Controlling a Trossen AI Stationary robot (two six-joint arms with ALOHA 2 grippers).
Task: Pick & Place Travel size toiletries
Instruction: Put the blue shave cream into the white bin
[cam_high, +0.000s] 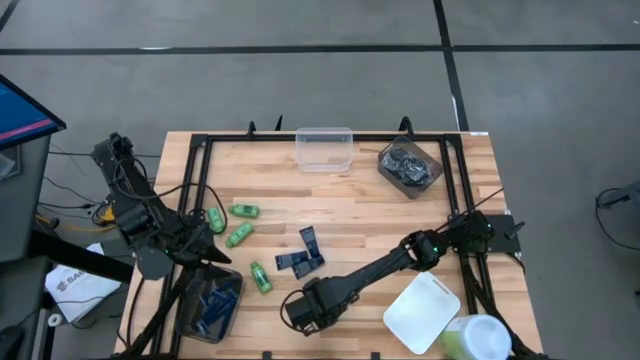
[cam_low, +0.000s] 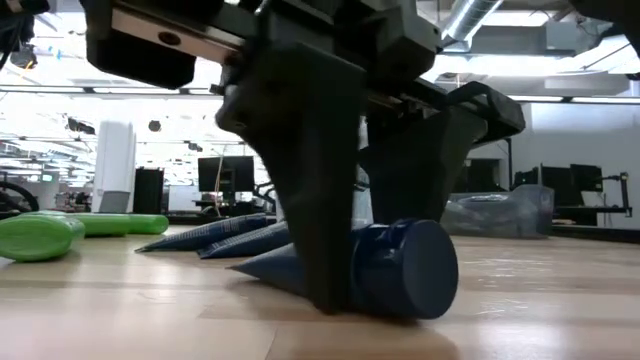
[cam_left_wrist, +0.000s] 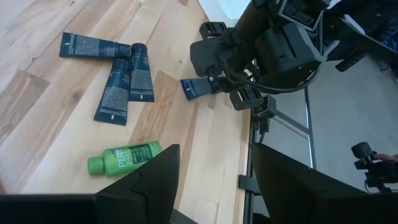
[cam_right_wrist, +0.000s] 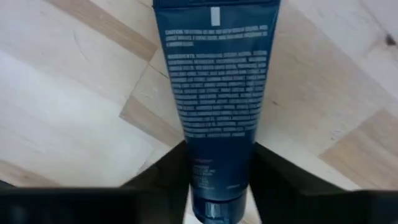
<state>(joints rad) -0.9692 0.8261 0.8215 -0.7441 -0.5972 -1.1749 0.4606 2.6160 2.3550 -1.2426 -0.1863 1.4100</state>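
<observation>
The right jaws (cam_low: 345, 285) stand straddling a dark navy tube (cam_right_wrist: 214, 124) that lies flat on the wooden surface (cam_high: 350, 200), one finger down on each side at its cap end; whether they already press it I cannot tell. This tube sits near the front edge of the surface, just beside three more navy tubes (cam_left_wrist: 115, 71) lying in a loose cluster. Green mini bottles (cam_high: 240, 222) lie scattered left of that cluster, one (cam_left_wrist: 124, 158) close to the left jaws (cam_left_wrist: 211, 180), which hang part open and empty over the surface's left front. A tub of dark items (cam_high: 210, 305) sits at the left front corner, a clear tub (cam_high: 324, 148) and a tub of dark bundles (cam_high: 410, 166) along the far edge, and a white lid (cam_high: 422, 312) at the right front.
</observation>
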